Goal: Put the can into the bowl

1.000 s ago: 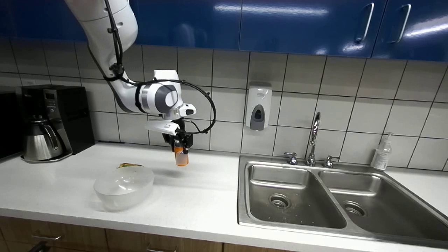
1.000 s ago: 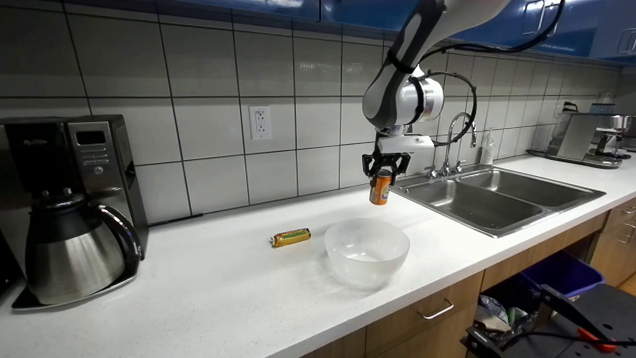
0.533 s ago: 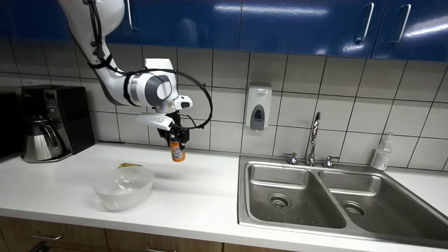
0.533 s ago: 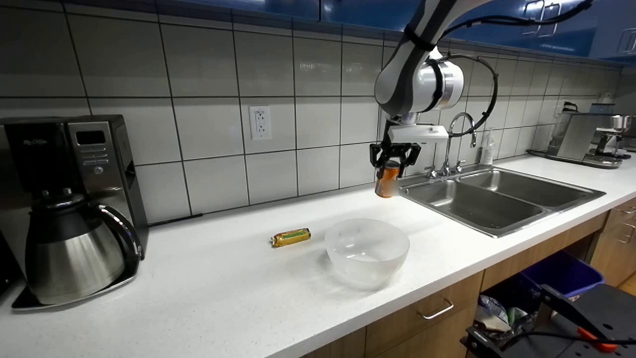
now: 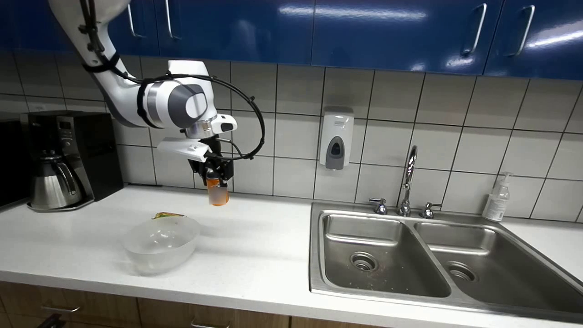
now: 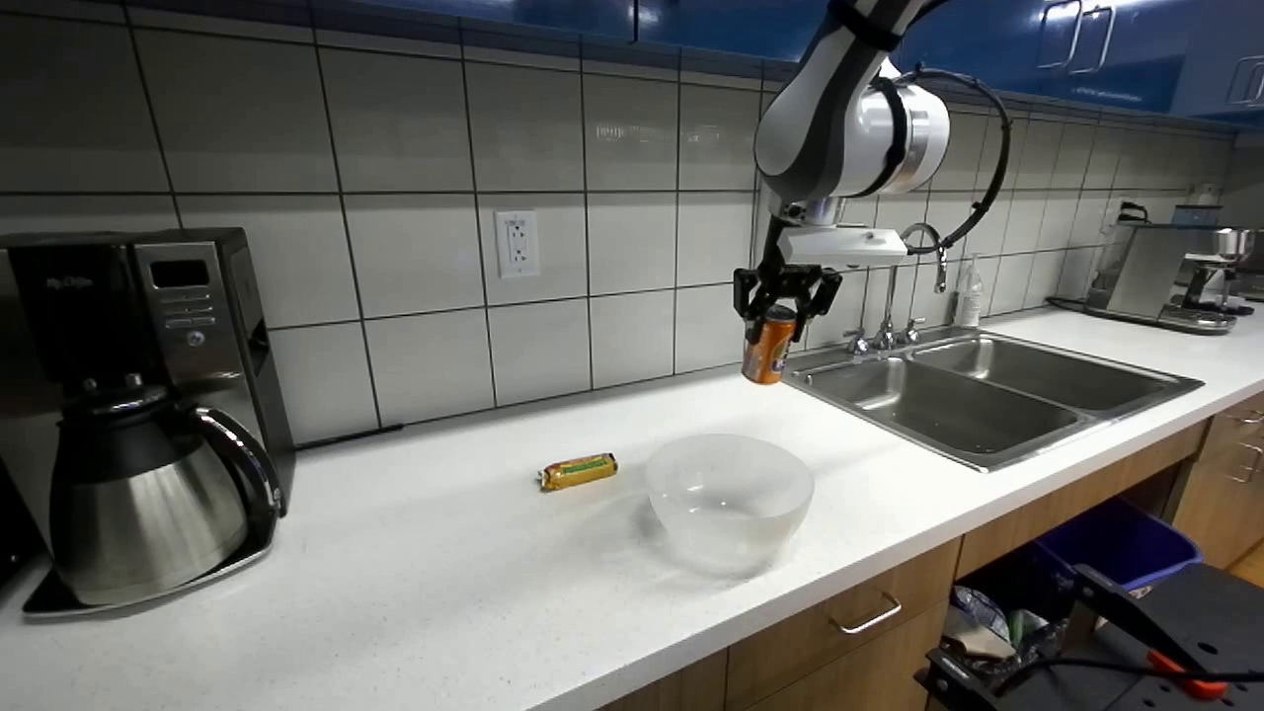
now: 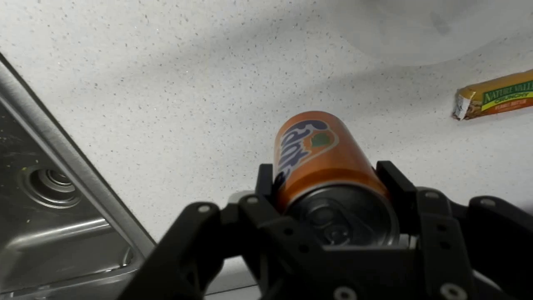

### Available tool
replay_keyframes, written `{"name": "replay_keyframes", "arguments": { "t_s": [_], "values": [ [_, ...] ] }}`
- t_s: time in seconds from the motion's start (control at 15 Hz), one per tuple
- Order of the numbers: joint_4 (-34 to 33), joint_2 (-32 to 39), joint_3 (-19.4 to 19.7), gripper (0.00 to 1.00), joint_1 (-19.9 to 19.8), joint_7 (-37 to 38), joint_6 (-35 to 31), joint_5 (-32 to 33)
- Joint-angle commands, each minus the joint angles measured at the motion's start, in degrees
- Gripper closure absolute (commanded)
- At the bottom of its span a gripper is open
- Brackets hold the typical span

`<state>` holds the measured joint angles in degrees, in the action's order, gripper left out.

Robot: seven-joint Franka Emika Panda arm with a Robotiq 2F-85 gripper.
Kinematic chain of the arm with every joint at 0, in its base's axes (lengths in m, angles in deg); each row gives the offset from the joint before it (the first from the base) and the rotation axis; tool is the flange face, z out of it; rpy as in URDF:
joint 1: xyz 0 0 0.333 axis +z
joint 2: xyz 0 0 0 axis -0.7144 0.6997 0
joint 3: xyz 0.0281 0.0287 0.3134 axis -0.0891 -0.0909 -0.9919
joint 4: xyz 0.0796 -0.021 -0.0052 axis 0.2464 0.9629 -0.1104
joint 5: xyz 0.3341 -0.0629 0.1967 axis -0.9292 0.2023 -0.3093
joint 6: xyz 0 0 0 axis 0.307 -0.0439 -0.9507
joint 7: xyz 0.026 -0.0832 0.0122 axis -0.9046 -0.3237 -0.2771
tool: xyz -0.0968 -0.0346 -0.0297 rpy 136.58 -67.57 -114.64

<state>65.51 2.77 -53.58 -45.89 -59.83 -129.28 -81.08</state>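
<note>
one long white counter (image 6: 375, 553) runs along a tiled wall (image 6: 415, 247). a white robot arm (image 5: 125, 98) reaches down over the counter. a two-basin steel sink (image 5: 396, 273) is set into the counter, and a coffee maker (image 6: 197, 365) stands well apart from it. the clear plastic bowl (image 6: 731, 543) sits on the counter between those two. over the counter hangs the gripper (image 6: 777, 333), its fingers (image 7: 395, 183) pressed to both sides of the can (image 7: 329, 162) and parted only by its body. that can, orange with a dark ring-pull end up, is held in the air, slightly tilted, on the wall side of the bowl, outside it. a snack bar (image 6: 579, 472) in a gold wrapper lies just beside the bowl.
</note>
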Motion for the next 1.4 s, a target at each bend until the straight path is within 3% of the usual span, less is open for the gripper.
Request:
{"name": "replay_keyframes", "arguments": {
  "t_s": [0.0,0.47,1.07,1.33],
  "values": [
    [4.0,-4.5,-0.3,0.62,1.9,4.3,-0.1,4.5],
    [6.9,-6.1,-1.9,0.62,5.8,12.5,1.0,11.1],
    [8.7,-4.1,-4.5,0.62,8.1,14.4,4.7,12.4],
    [6.9,0.0,-4.5,0.62,8.4,15.1,7.0,13.5]
  ]
}}
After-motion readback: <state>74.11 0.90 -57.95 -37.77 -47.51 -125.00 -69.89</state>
